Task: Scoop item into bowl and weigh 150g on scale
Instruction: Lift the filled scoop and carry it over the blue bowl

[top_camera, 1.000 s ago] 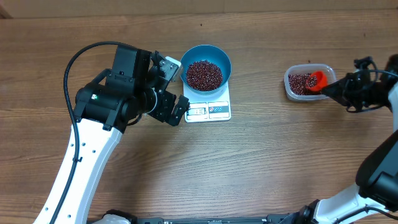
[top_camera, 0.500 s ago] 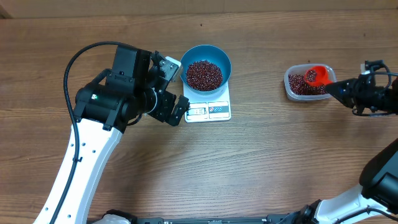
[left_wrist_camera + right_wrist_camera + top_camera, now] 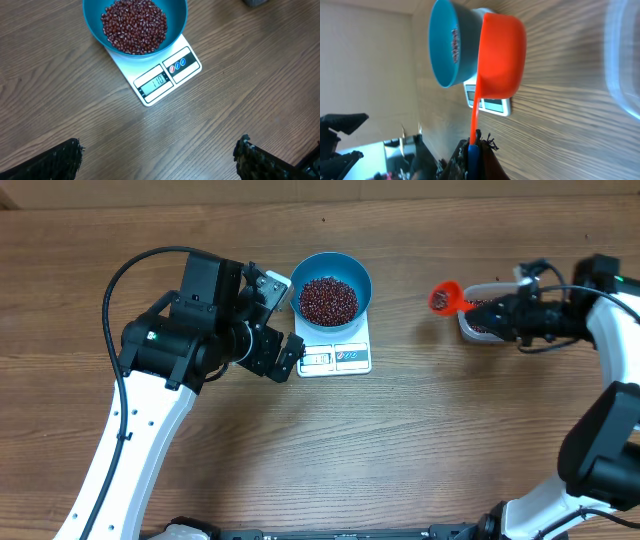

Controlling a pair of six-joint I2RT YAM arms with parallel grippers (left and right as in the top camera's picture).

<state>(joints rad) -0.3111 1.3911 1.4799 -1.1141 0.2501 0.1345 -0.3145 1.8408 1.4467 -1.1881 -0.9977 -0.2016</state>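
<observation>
Beans (image 3: 134,26): dark red-brown heap in blue bowl (image 3: 176,20) on scale (image 3: 125,62), just ahead of left pincer (image 3: 160,167), fingers wide apart.
Left wrist only: display reads 110.
Right pincer (image 3: 502,315): clamped on orange scoop (image 3: 443,297) handle; overhead alone shows beans inside it.

One table (image 3: 420,440) carries everything. Over it are two pincers, the left pincer (image 3: 283,320) and the right pincer (image 3: 472,147). There is one blue bowl (image 3: 362,280), one white scale (image 3: 335,358), one orange scoop (image 3: 445,298) and one clear tub (image 3: 466,326). The beans (image 3: 329,300) are far too many to count and lie in three lots: bowl, scoop, tub.
</observation>
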